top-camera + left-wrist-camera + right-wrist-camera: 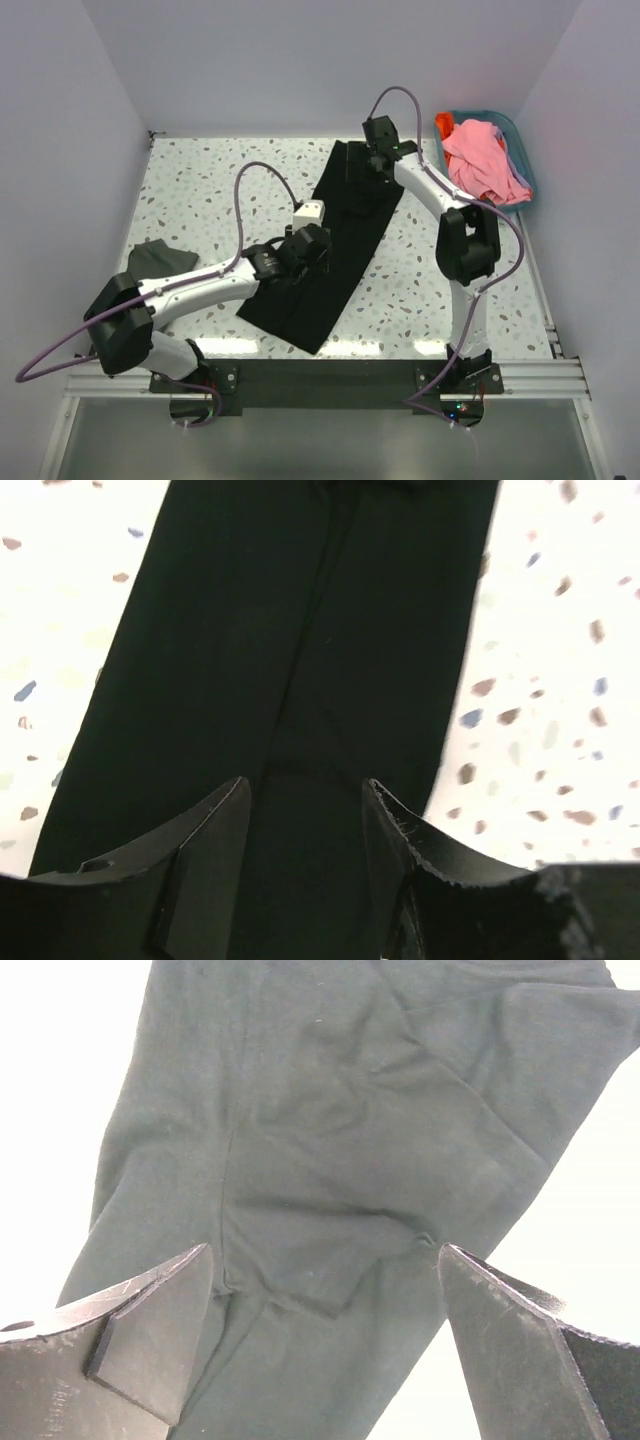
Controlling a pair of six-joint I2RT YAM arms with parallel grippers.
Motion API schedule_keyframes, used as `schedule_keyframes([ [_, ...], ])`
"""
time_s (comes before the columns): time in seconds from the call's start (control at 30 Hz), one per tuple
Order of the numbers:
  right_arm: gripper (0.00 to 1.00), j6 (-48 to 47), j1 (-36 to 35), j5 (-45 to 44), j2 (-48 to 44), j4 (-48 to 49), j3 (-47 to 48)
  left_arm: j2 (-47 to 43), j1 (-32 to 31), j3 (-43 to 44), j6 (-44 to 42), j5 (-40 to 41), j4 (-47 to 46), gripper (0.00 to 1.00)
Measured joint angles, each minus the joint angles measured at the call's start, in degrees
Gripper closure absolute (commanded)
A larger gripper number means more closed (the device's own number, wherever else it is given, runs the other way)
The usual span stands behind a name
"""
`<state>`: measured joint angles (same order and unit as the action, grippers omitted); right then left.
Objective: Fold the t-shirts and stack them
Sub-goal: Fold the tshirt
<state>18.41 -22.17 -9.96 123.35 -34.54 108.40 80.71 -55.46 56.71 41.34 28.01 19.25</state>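
Observation:
A large black t-shirt lies folded into a long strip, slanting from the table's far middle to its near middle. My left gripper hovers open over the strip's middle; in its wrist view the black cloth fills the space between the fingers. My right gripper is open wide above the strip's far end, where a folded-in sleeve shows between its fingers. A dark grey shirt lies folded at the left. Pink and orange-red shirts lie in the basket.
A teal plastic basket stands at the far right corner against the wall. White walls close the table at the left, back and right. The speckled tabletop shows bare at the far left.

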Motion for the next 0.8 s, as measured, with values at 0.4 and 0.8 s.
schedule_keyframes([
  [0.4, 0.14, 0.87, -0.07, -2.32, 10.58, 0.94, 1.64, 12.07, -1.2, -6.08, -4.94, -0.94, 2.6, 0.64],
  [0.8, 0.01, -6.8, -0.17, -4.72, 22.6, -3.63, 22.62, 14.56, -6.6, -5.49, -2.67, -9.09, -3.02, 0.65],
])
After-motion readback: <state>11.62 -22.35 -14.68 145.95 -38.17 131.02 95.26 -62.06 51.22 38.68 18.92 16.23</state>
